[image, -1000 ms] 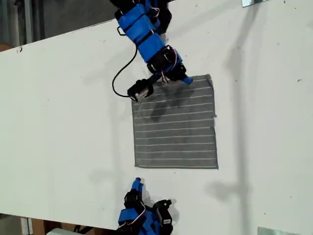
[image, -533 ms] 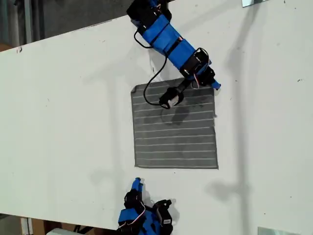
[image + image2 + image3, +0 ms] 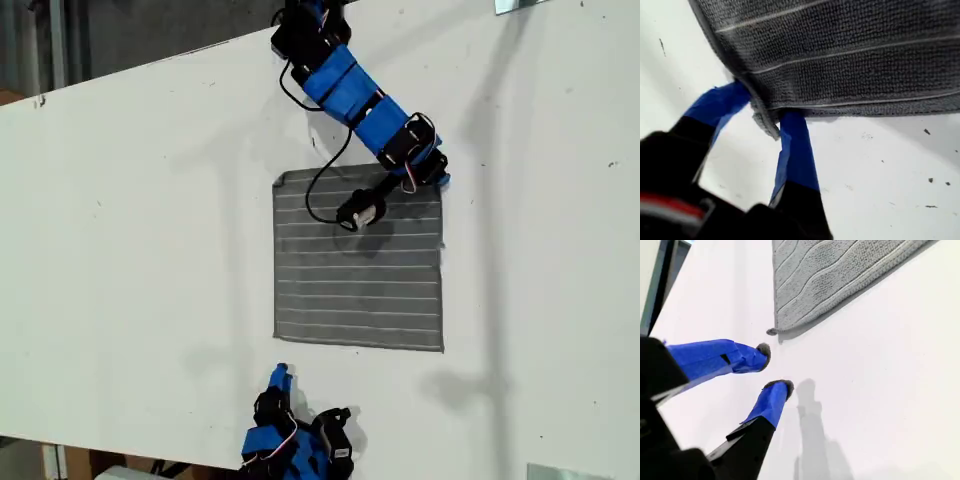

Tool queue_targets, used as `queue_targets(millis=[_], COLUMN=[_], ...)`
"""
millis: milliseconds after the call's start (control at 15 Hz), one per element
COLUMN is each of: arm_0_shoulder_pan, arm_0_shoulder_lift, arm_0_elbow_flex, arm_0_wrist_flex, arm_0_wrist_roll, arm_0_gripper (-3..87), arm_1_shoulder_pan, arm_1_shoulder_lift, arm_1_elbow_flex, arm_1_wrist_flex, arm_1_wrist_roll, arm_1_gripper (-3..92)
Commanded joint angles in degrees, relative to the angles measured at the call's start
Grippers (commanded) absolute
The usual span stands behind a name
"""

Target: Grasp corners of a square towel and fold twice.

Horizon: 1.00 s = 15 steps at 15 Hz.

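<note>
The first gripper (image 3: 767,117) had its two blue fingers (image 3: 792,150) on either side of one corner (image 3: 766,122) of the towel (image 3: 358,262), pinching the frayed tip. The grey striped towel lay flat on the white table (image 3: 140,220), and that corner was the one farthest from the second gripper (image 3: 775,369). The second gripper sat low by the table's near edge, just short of the towel's closest corner (image 3: 773,331), with its jaws a little apart and holding nothing.

Both arms have blue shells, black joints, a looping black cable (image 3: 318,185) and blue-taped fingers (image 3: 796,150).
</note>
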Motion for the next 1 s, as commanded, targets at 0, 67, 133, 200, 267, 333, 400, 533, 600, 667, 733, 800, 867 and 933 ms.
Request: queue_targets(millis=[0,67,133,200,267,333,400,533,600,667,733,800,867,933], arm_0_shoulder_pan=[0.9,1.1,1.5,2.3,4.4,8.5,14.5,26.0,30.5,33.6,36.6,40.2,43.9,47.3], arm_0_shoulder_lift=[0.3,0.4,0.4,0.7,1.0,-0.1,-0.9,-14.6,-32.3,-51.8,-68.3,-80.3,-88.7,-93.7], arm_0_elbow_flex=[-0.3,-0.3,-0.3,-0.2,-0.4,-1.3,-2.1,-12.2,-23.7,-38.6,-52.0,-61.7,-67.1,-70.2], arm_0_wrist_flex=[0.4,0.4,0.4,0.5,0.8,1.1,1.1,0.8,2.1,4.7,7.1,7.9,6.9,4.3], arm_0_wrist_roll=[0.0,0.0,0.1,-0.3,-2.0,-6.5,-12.2,-20.0,-22.2,-22.1,-21.0,-20.2,-20.9,-21.1], arm_0_gripper=[10.7,10.7,10.6,10.4,9.6,9.0,8.7,8.4,8.7,9.6,10.5,12.0,13.9,15.6], arm_1_shoulder_pan=[0.9,1.0,1.1,1.1,1.2,1.3,1.5,2.3,2.7,2.8,2.8,2.5,2.1,1.8], arm_1_shoulder_lift=[0.3,0.4,0.7,0.7,0.7,0.7,0.8,0.8,0.8,0.8,0.8,0.8,0.7,0.4], arm_1_elbow_flex=[-0.3,-0.8,-0.9,-1.4,-1.8,-2.0,-2.0,-1.9,-1.9,-1.9,-1.9,-1.8,-1.8,-1.6], arm_1_wrist_flex=[0.1,0.5,0.6,1.3,1.7,1.9,2.4,2.5,3.0,3.4,3.4,3.4,3.3,3.1], arm_1_wrist_roll=[0.3,0.3,0.2,0.1,-0.1,-0.1,0.0,-0.4,-0.8,-0.8,-0.8,-0.5,-0.2,-0.2], arm_1_gripper=[-0.1,-0.1,-0.1,-0.1,-0.1,-0.1,-0.1,-0.1,-0.1,-0.1,-0.1,-0.1,-0.1,-0.1])
